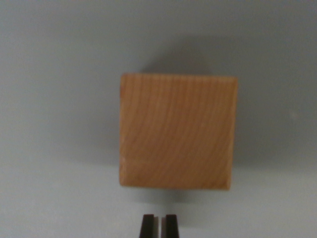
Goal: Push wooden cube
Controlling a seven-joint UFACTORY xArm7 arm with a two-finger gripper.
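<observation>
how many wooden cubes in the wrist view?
1. The wooden cube sits mid-frame on the grey surface, just above the hand, whose fingertips are nearly together at the bottom edge. Nothing else in frame; anything outside this tight view is unseen.

Plain grey surface [54, 99], matte and smooth. Bears one wooden cube [177, 131] resting flat, grain running across its face. Soft shadow just beyond the cube's far edge.

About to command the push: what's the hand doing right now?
Hand: closed, fingertips nearly together, holding nothing, just short of the wooden cube.
</observation>
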